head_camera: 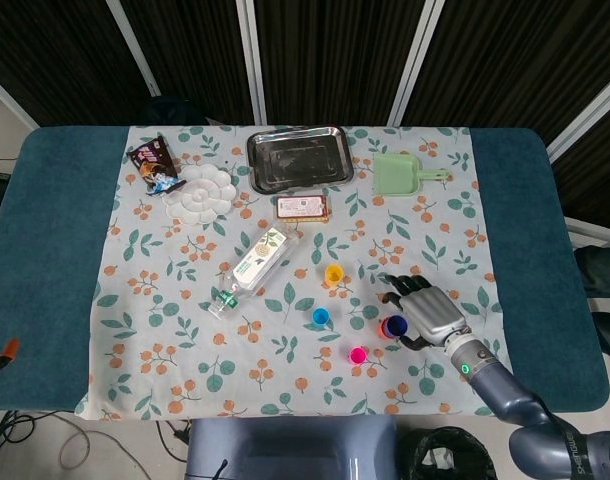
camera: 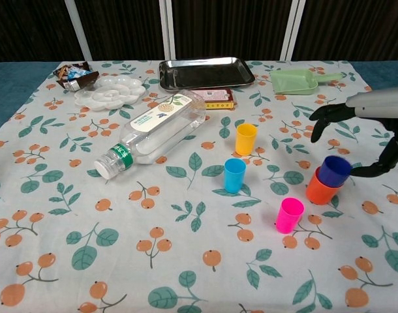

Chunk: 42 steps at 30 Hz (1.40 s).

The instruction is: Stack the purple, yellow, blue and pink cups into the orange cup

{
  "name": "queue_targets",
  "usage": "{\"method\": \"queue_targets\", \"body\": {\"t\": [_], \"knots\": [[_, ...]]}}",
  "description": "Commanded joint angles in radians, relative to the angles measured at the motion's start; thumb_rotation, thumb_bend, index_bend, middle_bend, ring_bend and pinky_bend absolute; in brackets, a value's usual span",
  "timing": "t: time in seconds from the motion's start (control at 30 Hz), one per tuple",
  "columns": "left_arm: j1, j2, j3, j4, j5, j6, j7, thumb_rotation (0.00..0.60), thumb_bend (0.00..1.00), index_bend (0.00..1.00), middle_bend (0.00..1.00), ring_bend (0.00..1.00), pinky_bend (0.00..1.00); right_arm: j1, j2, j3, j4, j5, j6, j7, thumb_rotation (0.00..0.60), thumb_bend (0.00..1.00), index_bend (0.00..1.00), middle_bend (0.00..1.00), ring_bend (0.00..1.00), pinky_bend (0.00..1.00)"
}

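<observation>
The purple cup sits tilted inside the orange cup at the right of the cloth. My right hand reaches over it from the right. Its thumb lies against the purple cup's right side while the other fingers spread above, clear of the rim. The yellow cup, blue cup and pink cup stand apart to the left, all upright. My left hand appears in neither view.
A clear water bottle lies on its side left of the cups. At the back are a metal tray, a green dustpan, a white palette, a snack packet and a small box.
</observation>
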Motion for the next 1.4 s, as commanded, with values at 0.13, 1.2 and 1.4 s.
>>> {"method": "queue_targets", "body": {"t": [0.13,1.2,1.4], "knots": [[-0.001,0.0,0.001,0.0,0.001,-0.002,0.0,0.6,0.22,0.13,0.07,0.01,0.0,0.006,0.0,-0.005,-0.01,0.013,0.01,-0.017,0.6,0.4,0.0,0.0,0.06,0.09],[0.0,-0.001,-0.001,-0.003,-0.005,-0.003,-0.008,0.6,0.22,0.13,0.07,0.01,0.0,0.234,-0.066,0.161,0.083,0.384,-0.008,-0.079,0.6,0.4,0.14,0.0,0.06,0.09],[0.0,0.0,-0.005,-0.001,-0.016,-0.008,-0.018,0.6,0.22,0.14,0.07,0.01,0.0,0.297,-0.144,0.143,0.121,0.456,0.009,-0.136,0.6,0.4,0.17,0.0,0.06,0.09]]}}
